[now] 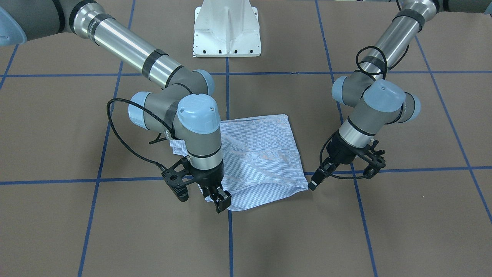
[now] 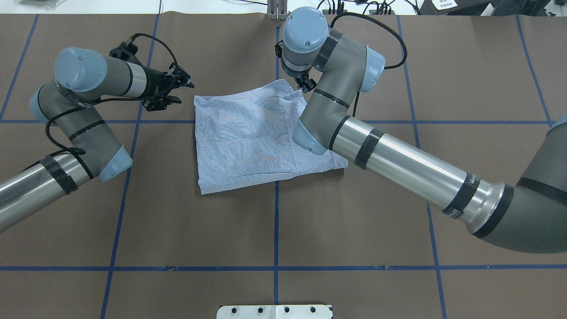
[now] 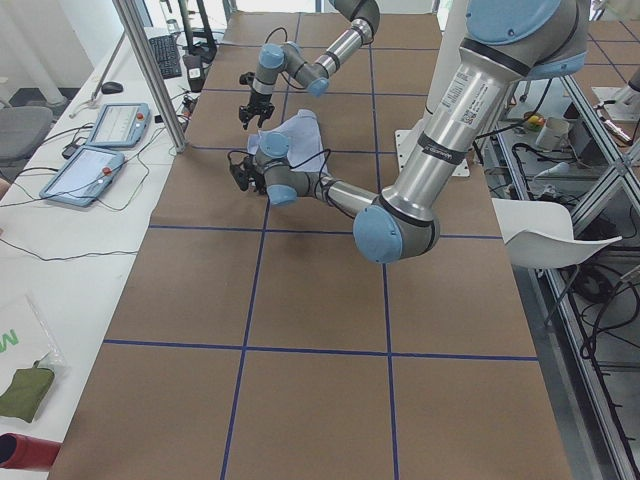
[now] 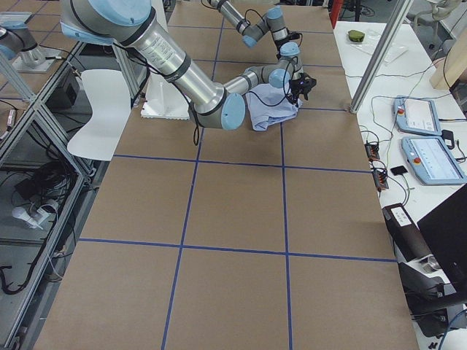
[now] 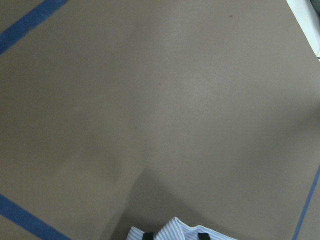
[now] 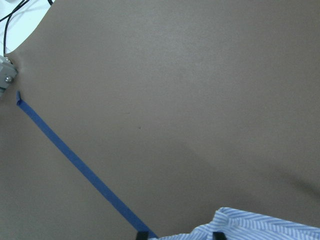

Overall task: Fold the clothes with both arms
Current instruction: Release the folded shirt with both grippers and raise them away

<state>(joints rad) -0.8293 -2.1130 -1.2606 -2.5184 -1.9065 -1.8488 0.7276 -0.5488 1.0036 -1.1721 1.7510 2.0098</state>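
The shirt (image 2: 243,141), thin pale-blue cloth with fine white stripes, lies folded into a rough, softly creased square at the middle of the overhead view, flat on the matt brown table (image 2: 177,221) crossed by blue tape lines (image 2: 275,221); the left gripper (image 2: 180,91) sits just beside its upper-left corner, black fingertips (image 5: 148,235) parted a little with the cloth's edge showing between them; the right gripper (image 1: 218,201) hangs over the shirt's lower-left corner in the front-facing view, its fingertips (image 6: 143,235) spread somewhat wider above the cloth's edge.

Bright, even light; soft shadows cross the table (image 1: 292,238).
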